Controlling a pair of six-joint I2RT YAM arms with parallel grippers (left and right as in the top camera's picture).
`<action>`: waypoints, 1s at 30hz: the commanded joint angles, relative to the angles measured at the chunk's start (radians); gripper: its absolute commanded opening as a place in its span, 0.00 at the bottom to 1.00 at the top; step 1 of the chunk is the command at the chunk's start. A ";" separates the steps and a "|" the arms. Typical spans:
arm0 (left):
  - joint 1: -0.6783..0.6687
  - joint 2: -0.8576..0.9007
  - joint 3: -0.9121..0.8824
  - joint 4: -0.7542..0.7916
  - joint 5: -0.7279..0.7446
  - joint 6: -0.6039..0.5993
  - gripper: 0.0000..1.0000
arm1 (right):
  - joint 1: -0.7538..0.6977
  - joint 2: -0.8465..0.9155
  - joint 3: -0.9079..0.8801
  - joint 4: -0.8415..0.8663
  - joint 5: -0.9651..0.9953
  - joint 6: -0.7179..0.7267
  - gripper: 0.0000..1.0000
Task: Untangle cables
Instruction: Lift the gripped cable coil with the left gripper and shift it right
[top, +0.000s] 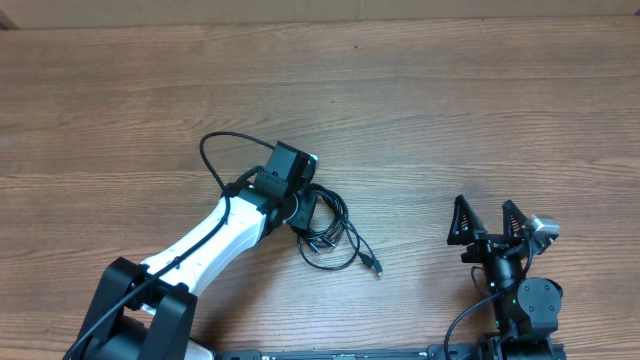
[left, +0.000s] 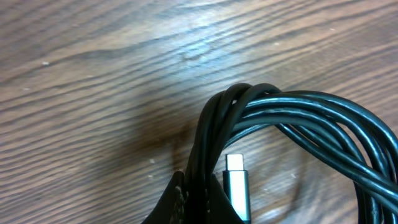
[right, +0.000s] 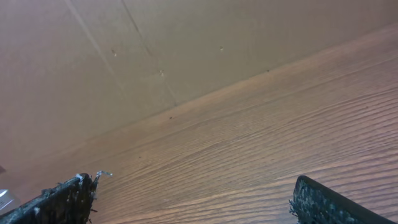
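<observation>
— Cables (top: 320, 238) first, from overhead: where do they lie?
— In a loose black tangle on the wooden table (top: 480, 100), around the middle and a little toward the near edge. One plug (top: 376, 268) trails out to the near right of the heap.
— And the left gripper (top: 303, 215)?
— Down on the left side of the tangle, touching it. Its camera block hides the fingers from above. The right gripper (top: 490, 222) sits well apart at the near right, fingers spread wide and holding nothing.
— Left wrist view?
— Several strands of the cables (left: 311, 118) bend together in a tight loop and sweep off to the right. The dark fingers (left: 169, 206) at the bottom edge are pressed in on the strands running down from the loop, pinching them. A silver plug (left: 235, 183) stands just beside that pinch, on its right.
— Right wrist view?
— Both fingertips (right: 62, 202) show at the bottom corners, far apart. Bare table (right: 261, 143) lies between them, and a brown board (right: 93, 74) rises beyond its far edge.
</observation>
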 joint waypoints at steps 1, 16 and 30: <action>-0.002 -0.021 0.025 0.000 0.099 0.031 0.04 | 0.005 0.001 -0.011 0.006 -0.002 0.007 1.00; 0.000 -0.021 0.025 -0.143 -0.165 -0.721 0.13 | 0.005 0.001 -0.011 0.006 -0.002 0.007 1.00; 0.000 -0.021 0.026 -0.087 -0.155 -0.148 1.00 | 0.005 0.001 -0.011 0.006 -0.002 0.007 1.00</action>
